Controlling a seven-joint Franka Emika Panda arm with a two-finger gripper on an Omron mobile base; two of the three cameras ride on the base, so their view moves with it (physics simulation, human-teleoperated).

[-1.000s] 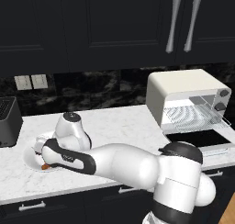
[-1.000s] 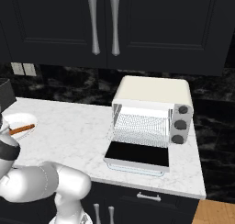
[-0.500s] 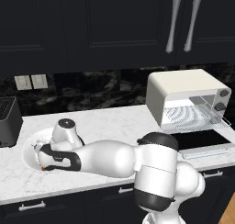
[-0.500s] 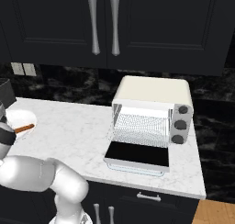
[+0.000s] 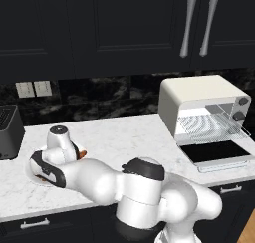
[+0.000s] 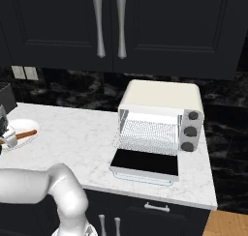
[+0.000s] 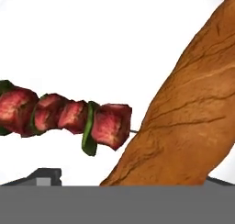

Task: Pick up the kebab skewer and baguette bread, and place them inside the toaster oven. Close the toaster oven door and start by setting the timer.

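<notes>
My gripper (image 7: 129, 181) hangs open just over the white plate (image 7: 92, 30), its fingertips (image 7: 44, 176) spread wide. The kebab skewer (image 7: 64, 117) lies across the plate, with red-brown meat chunks and green bits. Its bare tip meets the baguette bread (image 7: 193, 108), whose near end lies between my jaws with room only on the left. In the right base view the baguette bread (image 6: 25, 133) rests on the plate (image 6: 30, 125) at the far left. The toaster oven (image 5: 199, 100) stands at the right, and the toaster oven door (image 5: 217, 152) lies folded down flat.
A dark slot toaster (image 5: 9, 131) stands left of the plate against the backsplash. Bare marble counter (image 6: 82, 138) stretches between the plate and the toaster oven (image 6: 160, 109). Dark wall cabinets hang overhead, and the wire rack (image 6: 147, 133) shows inside the oven.
The hand has moved left and down onto the plate while the elbow swung left. The jaws stayed wide. The food and the oven have not moved.
</notes>
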